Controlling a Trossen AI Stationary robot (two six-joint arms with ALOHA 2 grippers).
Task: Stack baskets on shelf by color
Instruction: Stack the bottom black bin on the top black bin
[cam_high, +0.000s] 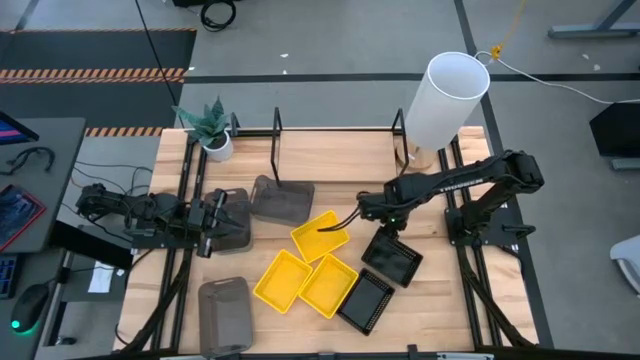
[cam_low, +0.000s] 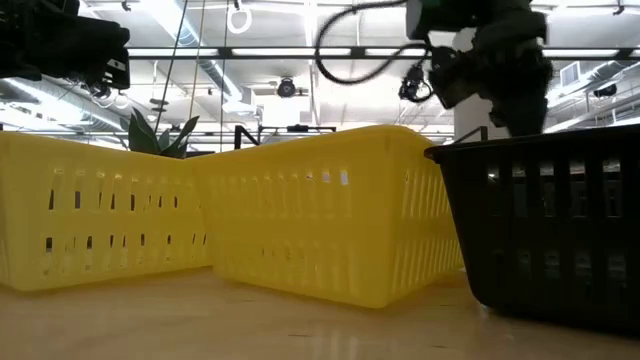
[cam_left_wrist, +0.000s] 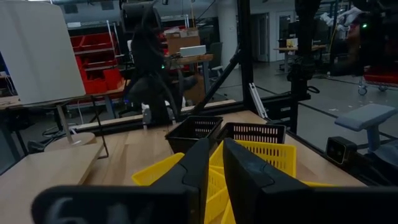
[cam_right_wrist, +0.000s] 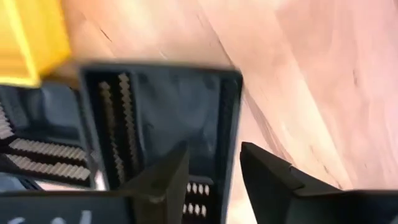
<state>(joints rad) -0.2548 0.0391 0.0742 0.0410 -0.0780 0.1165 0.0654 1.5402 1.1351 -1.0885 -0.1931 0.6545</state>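
Note:
Three yellow baskets (cam_high: 320, 235) (cam_high: 282, 278) (cam_high: 328, 285) lie mid-table. Two black baskets (cam_high: 392, 258) (cam_high: 365, 300) sit to their right. Grey baskets rest at the left (cam_high: 280, 200) (cam_high: 225, 310) (cam_high: 235, 228). The black rod shelf (cam_high: 278, 150) stands at the far edge. My right gripper (cam_right_wrist: 214, 152) points down, open, above the nearer-centre black basket (cam_right_wrist: 161, 106). Its fingers stand on either side of that basket's side rim (cam_right_wrist: 229, 124) without touching it. My left gripper (cam_left_wrist: 217, 155) waits level at the table's left, shut, above a grey basket.
A tall white cylinder (cam_high: 445, 100) stands at the back right, close to my right arm. A potted plant (cam_high: 210, 125) sits at the back left corner. Bare wood shows right of the black baskets (cam_right_wrist: 298, 74) and along the near edge.

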